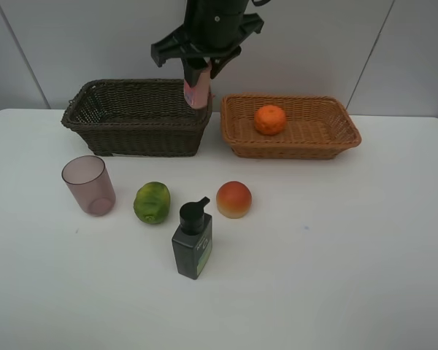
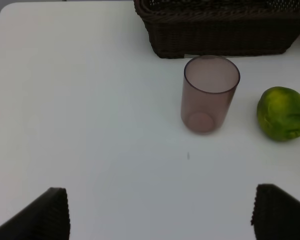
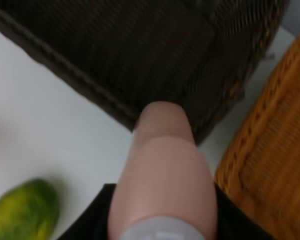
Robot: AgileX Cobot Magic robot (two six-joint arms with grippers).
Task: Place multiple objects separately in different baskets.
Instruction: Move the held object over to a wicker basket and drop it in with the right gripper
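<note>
While my left gripper (image 2: 160, 215) hangs with fingers wide near the mauve cup (image 2: 210, 95), I'd shift the pink bottle (image 1: 197, 95), pinched in the right gripper (image 1: 198, 74) over the dark brown basket's (image 1: 131, 120) right rim, leftward inside before releasing.

The pincer (image 3: 162, 217) clamps the pink bottle (image 3: 162, 165) over the dark basket (image 3: 140, 50) corner.

We can read no text, number or brand in any of these views. The dark pump bottle (image 1: 193, 246) carries a label (image 1: 203, 252) with pale green and white marks, too small and blurred for us to make out 1 letter. The pink bottle (image 3: 162, 175) shows only a plain, blurred side.
</note>
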